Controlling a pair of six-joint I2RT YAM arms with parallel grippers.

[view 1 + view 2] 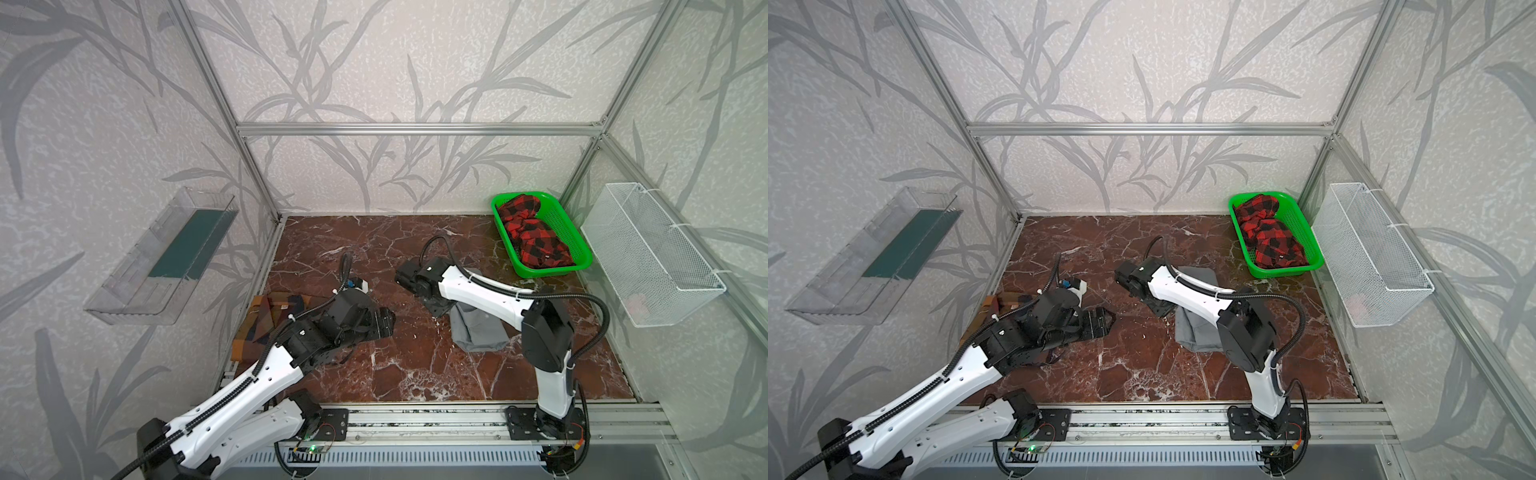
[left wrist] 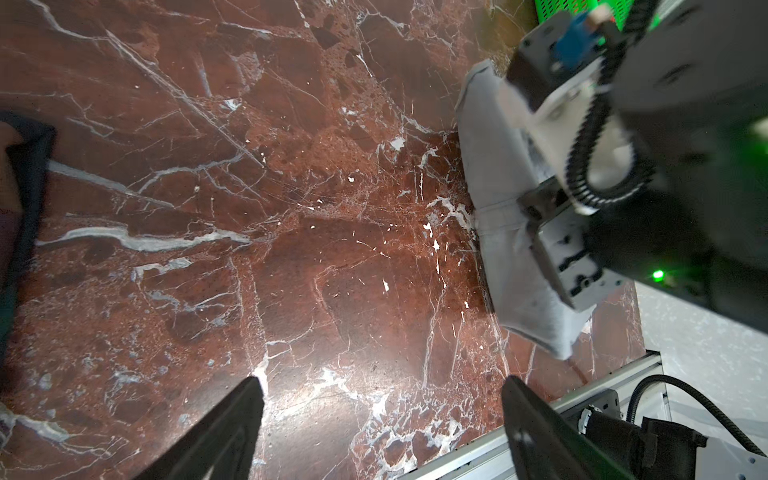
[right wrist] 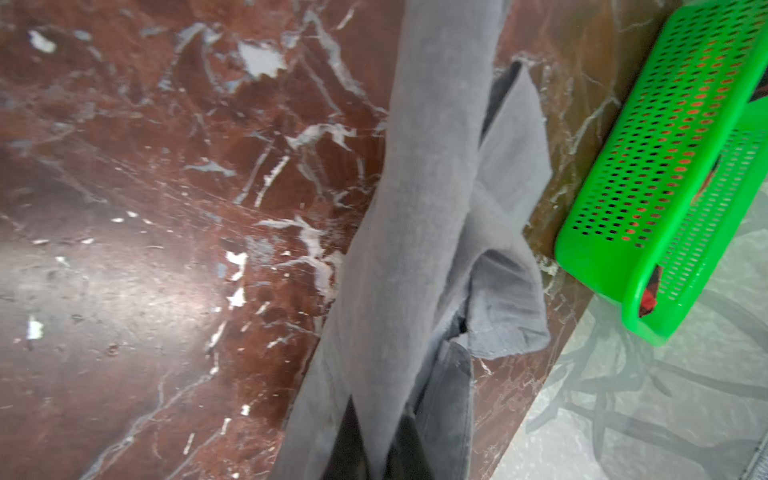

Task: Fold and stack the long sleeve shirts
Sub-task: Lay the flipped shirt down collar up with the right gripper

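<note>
Pinching grey shirt (image 3: 415, 208) between right jaws; left jaws spread, well apart.

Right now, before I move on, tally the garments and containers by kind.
Shirts on the table: 2, grey shirt, colour-block check shirt
Red-and-black plaid bundle, in the green basket: 1
Containers: 3, green basket, white wire basket, clear bin
Total: 6

Seeing a green basket (image 1: 540, 272) sitting at the far right corner of the marble table (image 1: 415, 357), holding crumpled red-and-black checked cloth (image 1: 530, 239). Noting a white wire basket (image 1: 648, 257) hanging on the right wall just beside it, and a clear bin (image 1: 120, 291) hanging on the left wall, carrying a dark green strip (image 1: 187, 243).
</note>
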